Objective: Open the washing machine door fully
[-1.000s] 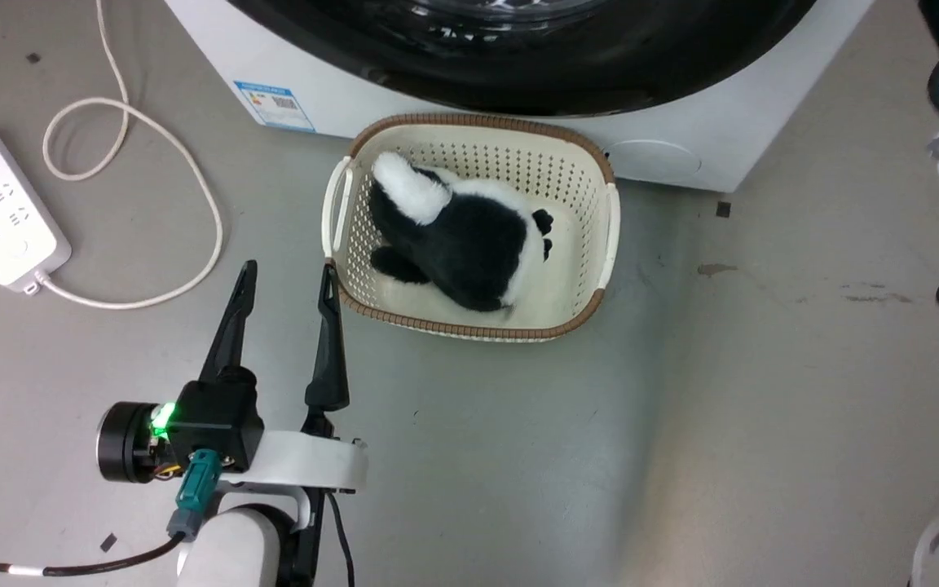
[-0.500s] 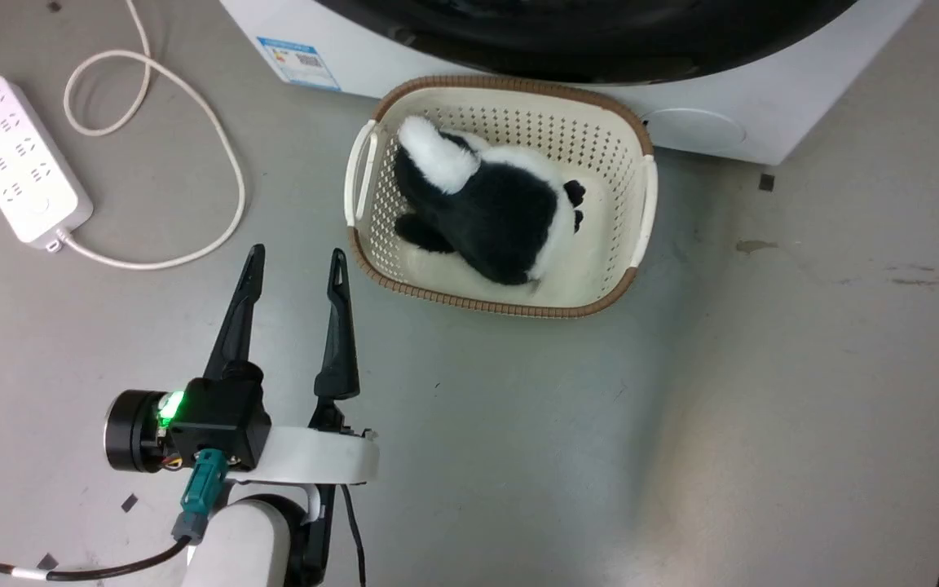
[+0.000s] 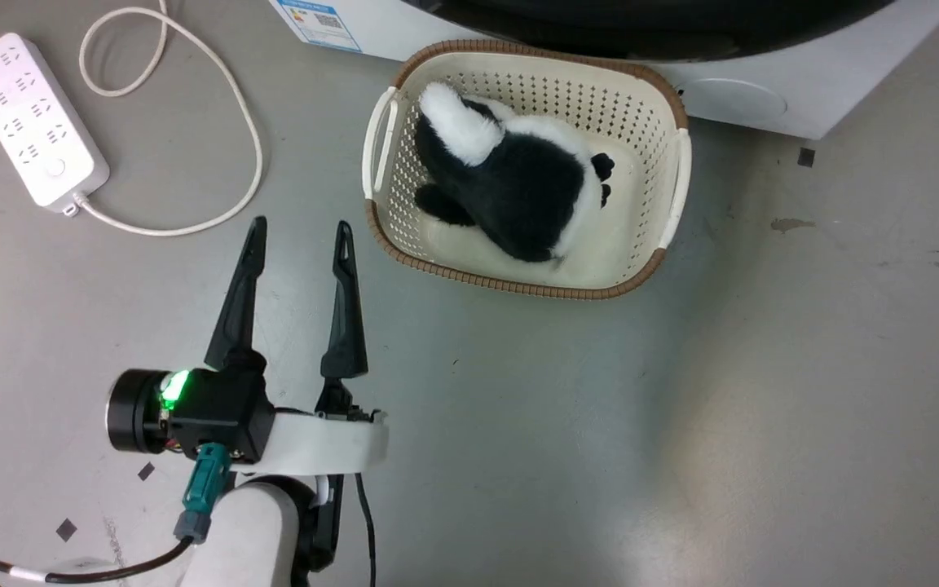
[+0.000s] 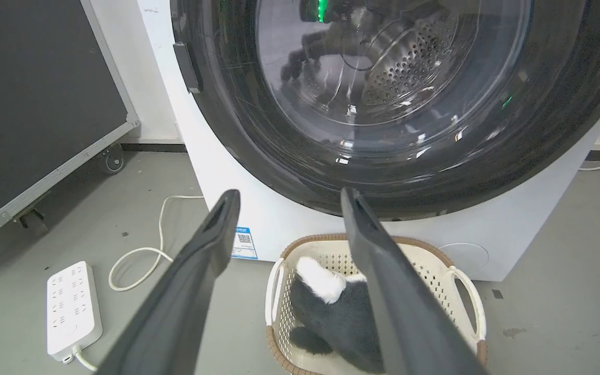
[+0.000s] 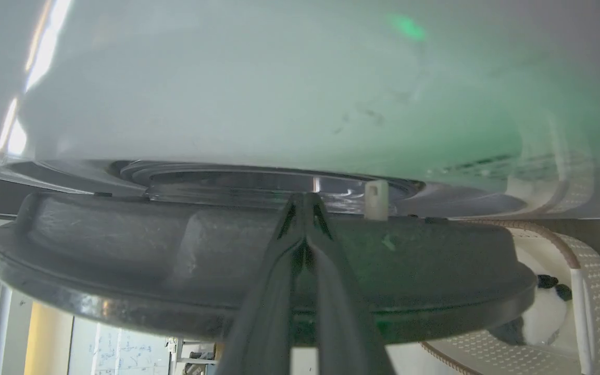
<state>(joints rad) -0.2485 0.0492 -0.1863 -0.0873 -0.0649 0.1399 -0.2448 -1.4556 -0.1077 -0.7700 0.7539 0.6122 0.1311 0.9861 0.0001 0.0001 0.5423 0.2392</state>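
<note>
The washing machine (image 4: pixel 211 172) is a white box with a blue label low on its front. Its door (image 4: pixel 258 135), a glossy black disc with a clear bowl window, faces my left wrist view. My left gripper (image 4: pixel 289 195) hangs open and empty well in front of it, low over the floor (image 3: pixel 301 228). The right wrist view sees the door (image 5: pixel 123 250) edge-on, standing slightly off the white front (image 5: pixel 279 78). My right gripper (image 5: pixel 304 200) is shut, its tips in that gap beside a white latch hook (image 5: pixel 375 200).
A cream basket (image 3: pixel 518 285) holding a black-and-white plush toy (image 3: pixel 518 187) sits on the floor right below the door. A white power strip (image 3: pixel 33 122) and its looped cable (image 3: pixel 233 122) lie to the left. A black wheeled case (image 4: pixel 34 94) stands left of the machine.
The head camera has moved, so the whole scene has slid up and to the right. The right arm, seen at the top right edge a second ago, has left the head view. The left gripper stays open.
</note>
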